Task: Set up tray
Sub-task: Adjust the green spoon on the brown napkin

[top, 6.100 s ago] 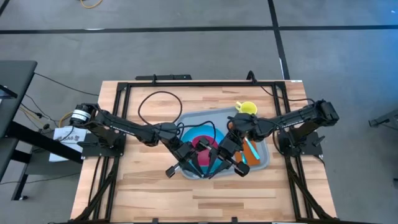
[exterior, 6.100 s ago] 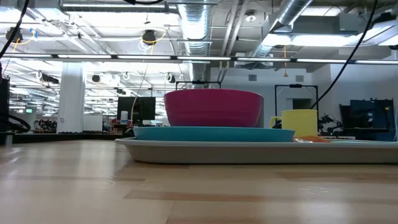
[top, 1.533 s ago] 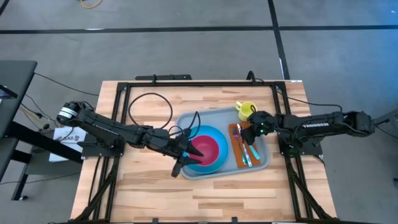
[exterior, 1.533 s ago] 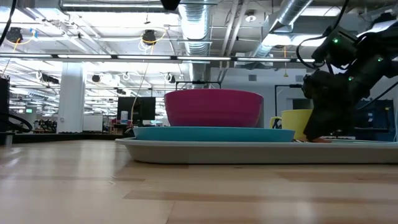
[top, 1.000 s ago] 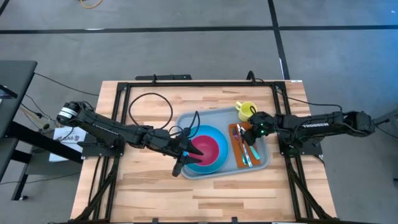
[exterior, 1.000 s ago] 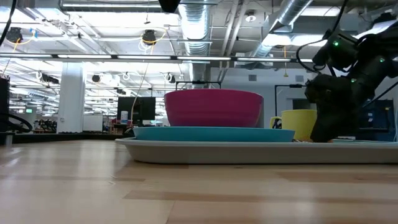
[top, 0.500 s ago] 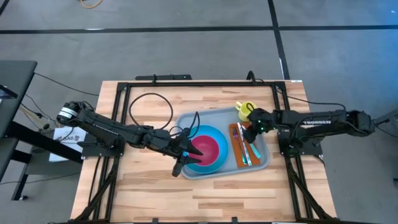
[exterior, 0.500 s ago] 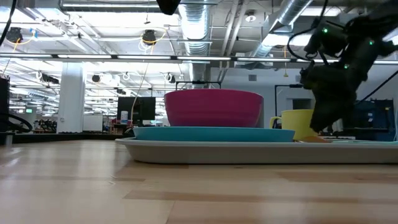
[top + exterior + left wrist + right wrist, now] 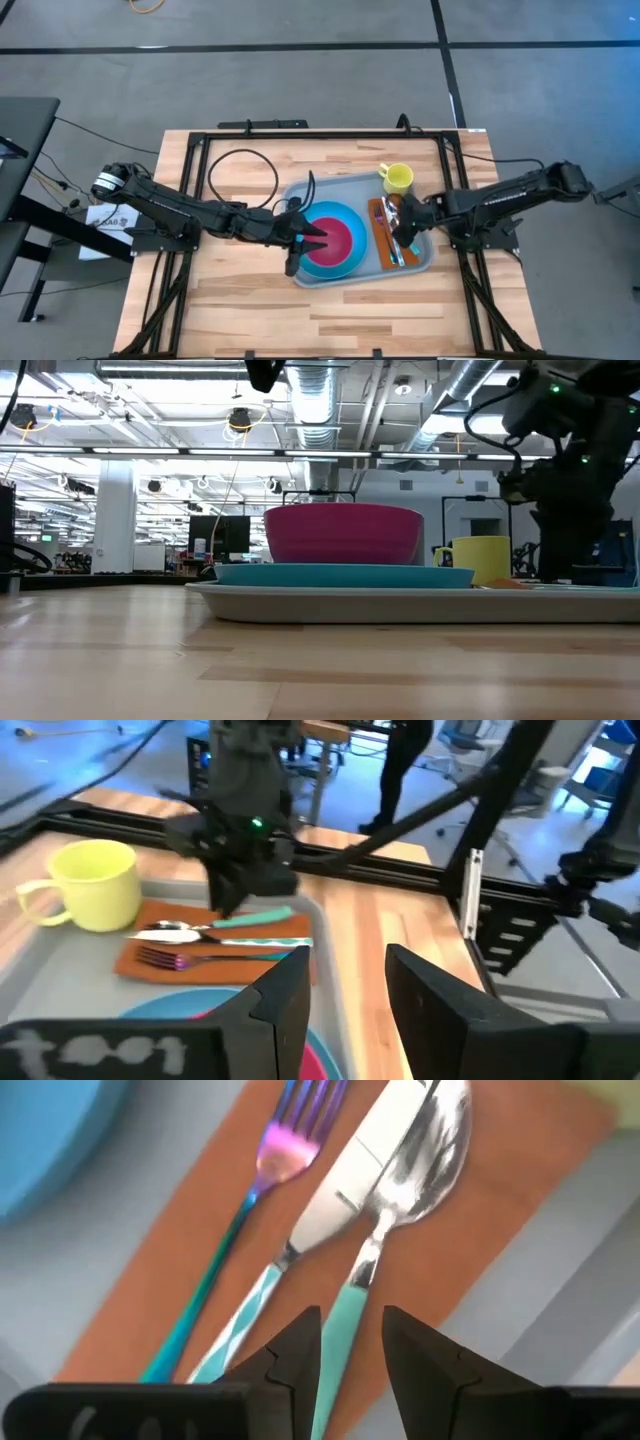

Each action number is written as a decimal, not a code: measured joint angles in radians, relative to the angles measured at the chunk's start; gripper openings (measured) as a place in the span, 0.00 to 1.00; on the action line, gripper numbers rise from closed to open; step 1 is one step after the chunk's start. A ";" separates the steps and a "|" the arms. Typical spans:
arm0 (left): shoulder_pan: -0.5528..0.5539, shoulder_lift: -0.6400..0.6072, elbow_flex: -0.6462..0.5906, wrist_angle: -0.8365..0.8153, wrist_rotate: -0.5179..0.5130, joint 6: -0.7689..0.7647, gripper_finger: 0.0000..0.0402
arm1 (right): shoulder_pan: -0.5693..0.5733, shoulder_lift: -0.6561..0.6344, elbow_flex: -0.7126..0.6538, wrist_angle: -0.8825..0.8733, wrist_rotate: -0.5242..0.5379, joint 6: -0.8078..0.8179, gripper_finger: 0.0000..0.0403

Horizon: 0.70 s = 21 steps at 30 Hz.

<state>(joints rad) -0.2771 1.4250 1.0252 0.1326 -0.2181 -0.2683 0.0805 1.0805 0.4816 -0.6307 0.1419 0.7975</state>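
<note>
The pale grey-blue tray [image 9: 330,190] lies on the wooden table. On it a blue plate [image 9: 345,263] carries a pink bowl [image 9: 335,240], and a yellow mug [image 9: 398,178] stands at its far right corner. An orange napkin [image 9: 480,1210] on the tray's right side bears a fork [image 9: 285,1140], a knife [image 9: 335,1190] and a spoon [image 9: 430,1140], all lying flat. My right gripper [image 9: 350,1355] hangs open above the cutlery's handle ends, pointing steeply down. My left gripper [image 9: 345,990] hovers open high above the bowl's left side [image 9: 315,236], holding nothing.
A black cable loop [image 9: 240,170] lies on the table left of the tray's far corner. Black frame rails [image 9: 320,133] run along the far edge and both sides. Bare wood [image 9: 300,310] stretches between the tray and the near edge.
My right gripper has gone from beside the mug toward the table's near edge along the napkin, risen a little and tipped more steeply downward. The cutlery has stayed flat on the napkin.
</note>
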 joint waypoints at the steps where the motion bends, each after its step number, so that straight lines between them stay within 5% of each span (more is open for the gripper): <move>1: 0.000 0.000 0.000 0.000 -0.006 0.000 0.30 | 0.016 0.016 0.000 0.002 0.006 0.014 0.25; 21: 0.000 0.000 0.000 -0.006 0.001 0.030 0.30 | 0.047 0.236 0.059 -0.010 0.073 0.057 0.22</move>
<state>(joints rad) -0.2775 1.4250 1.0252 0.1261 -0.2173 -0.2379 0.1276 1.3164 0.5402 -0.6410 0.2146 0.8545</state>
